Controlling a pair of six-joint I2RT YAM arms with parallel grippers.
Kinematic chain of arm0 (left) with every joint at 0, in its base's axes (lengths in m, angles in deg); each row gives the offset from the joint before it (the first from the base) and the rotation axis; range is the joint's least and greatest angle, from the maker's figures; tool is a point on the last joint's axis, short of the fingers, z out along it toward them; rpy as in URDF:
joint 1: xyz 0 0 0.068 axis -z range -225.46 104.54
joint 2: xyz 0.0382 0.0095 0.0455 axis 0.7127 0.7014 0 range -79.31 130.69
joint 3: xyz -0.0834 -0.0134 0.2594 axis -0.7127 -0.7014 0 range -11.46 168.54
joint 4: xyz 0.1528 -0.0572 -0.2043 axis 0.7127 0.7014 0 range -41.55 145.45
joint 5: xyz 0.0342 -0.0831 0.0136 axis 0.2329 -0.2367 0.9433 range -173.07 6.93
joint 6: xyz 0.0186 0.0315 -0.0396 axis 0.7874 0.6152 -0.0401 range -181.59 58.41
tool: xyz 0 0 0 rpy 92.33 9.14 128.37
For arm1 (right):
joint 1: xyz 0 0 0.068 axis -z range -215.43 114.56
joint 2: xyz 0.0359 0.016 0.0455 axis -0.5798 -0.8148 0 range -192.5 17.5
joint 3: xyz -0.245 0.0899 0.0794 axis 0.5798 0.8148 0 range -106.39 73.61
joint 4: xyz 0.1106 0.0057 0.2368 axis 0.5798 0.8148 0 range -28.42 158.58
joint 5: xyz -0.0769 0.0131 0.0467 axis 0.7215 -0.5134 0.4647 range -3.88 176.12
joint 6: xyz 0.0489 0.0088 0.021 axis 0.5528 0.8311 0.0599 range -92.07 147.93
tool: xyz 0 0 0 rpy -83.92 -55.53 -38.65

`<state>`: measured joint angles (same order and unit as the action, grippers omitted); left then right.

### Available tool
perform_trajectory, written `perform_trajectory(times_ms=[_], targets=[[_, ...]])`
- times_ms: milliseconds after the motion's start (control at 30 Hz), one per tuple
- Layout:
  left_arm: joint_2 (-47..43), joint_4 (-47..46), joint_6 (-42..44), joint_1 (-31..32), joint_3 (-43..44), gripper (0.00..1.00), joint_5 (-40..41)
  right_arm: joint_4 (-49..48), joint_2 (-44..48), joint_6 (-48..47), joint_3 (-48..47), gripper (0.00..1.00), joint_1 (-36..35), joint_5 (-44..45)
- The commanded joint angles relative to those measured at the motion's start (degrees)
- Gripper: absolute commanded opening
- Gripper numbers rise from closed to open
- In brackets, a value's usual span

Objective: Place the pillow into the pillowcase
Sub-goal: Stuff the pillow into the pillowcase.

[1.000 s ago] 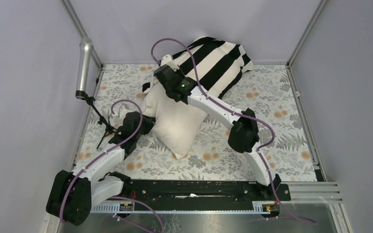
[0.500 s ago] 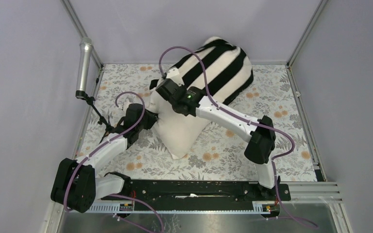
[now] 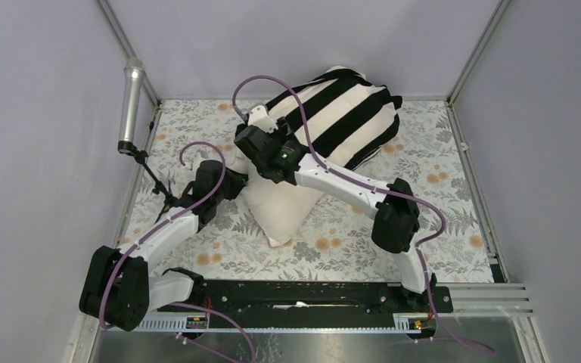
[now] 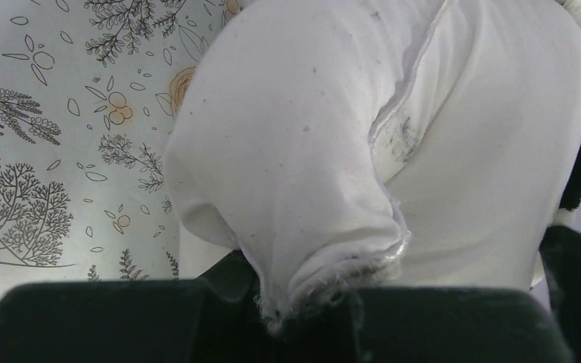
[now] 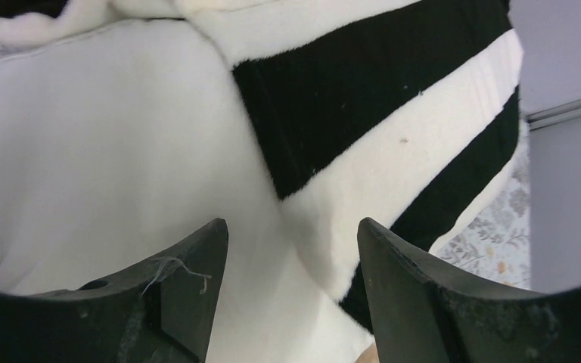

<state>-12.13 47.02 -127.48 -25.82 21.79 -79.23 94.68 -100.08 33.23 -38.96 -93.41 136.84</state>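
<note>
Floral table cloth (image 3: 439,204) is covering the whole work surface.

The pillow (image 3: 280,208) is lying on it near the middle and running diagonally. Its near corner is pointing toward the arm bases, and its far part is sitting inside the pillowcase (image 3: 348,113).

The pillowcase is bulging at the back of the table, up against the rear wall. Its open edge is crossing the pillow about midway, and the cream near part is sticking out bare.

I am reading the left gripper (image 4: 310,306) as clenched on a frayed corner of the pillow. In the left wrist view the cream fabric is funnelling down into the jaws. From above, this gripper is sitting at the pillow's left edge.

The right gripper (image 5: 291,249) is standing released, its two fingers (image 5: 181,302) spread apart with nothing pinched between them. It is hovering just over the line where the striped case is meeting the cream pillow.

A silver cylinder (image 3: 131,98) on a black stand is leaning at the left edge, apart from the fabric.
</note>
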Motion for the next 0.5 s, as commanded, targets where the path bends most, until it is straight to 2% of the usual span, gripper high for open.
perform_trajectory(times_ms=[0, 200, 267, 400, 467], targets=[[-0.88, 0.20, 0.97, 0.66, -0.56, 0.00, -2.40, -3.63, -5.09, -7.11, -4.31, 0.70, 2.52, 8.36], [-1.17, 0.25, 1.29, 0.53, -0.47, 0.00, -2.65, -4.62, -10.57, -10.64, -9.30, 0.69, 7.04, 11.24], [-0.81, -0.04, 1.37, 0.54, -0.56, 0.00, -2.96, -5.54, -12.75, -12.59, -12.94, 0.65, 8.29, 11.76], [0.22, -0.40, 1.38, 0.55, -0.48, 0.00, -3.57, -6.20, -17.44, -16.41, -24.24, 0.44, 7.89, 10.23], [-0.11, -0.65, 1.25, 0.53, -0.54, 0.00, -3.57, -5.32, -18.96, -17.50, -28.90, 0.27, 6.89, 9.29]])
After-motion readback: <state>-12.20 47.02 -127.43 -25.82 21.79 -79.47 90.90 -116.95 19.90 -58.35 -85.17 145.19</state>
